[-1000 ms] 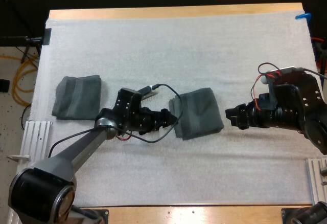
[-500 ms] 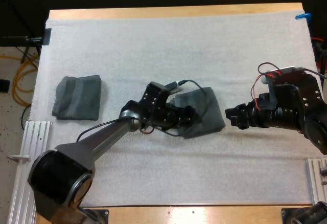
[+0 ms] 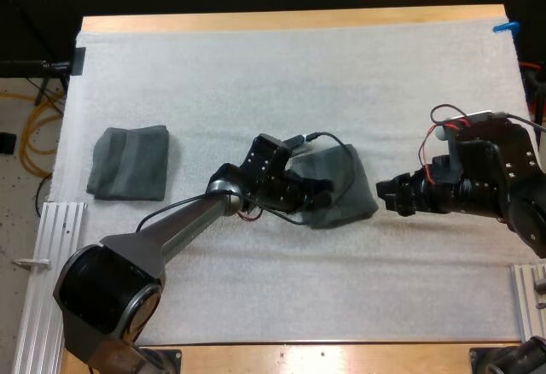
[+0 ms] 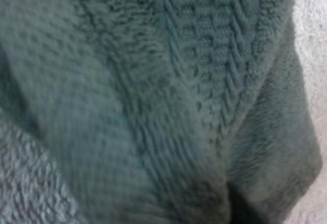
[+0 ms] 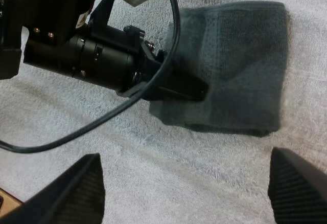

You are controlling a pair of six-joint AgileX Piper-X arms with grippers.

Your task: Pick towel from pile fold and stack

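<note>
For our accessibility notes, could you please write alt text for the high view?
The left claw is over the left part of a folded grey-green towel at the middle of the white mat, and the open right claw is just right of it. A second towel, folded, lies at the mat's left side.

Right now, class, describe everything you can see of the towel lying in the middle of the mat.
The middle towel is dark grey-green terry cloth with a woven herringbone band, folded into a rough, slightly skewed rectangle lying flat on the white mat. Soft creases run across it. The left gripper lies on its side toward the left arm, touching it; the right gripper, open, stands clear of it.
</note>
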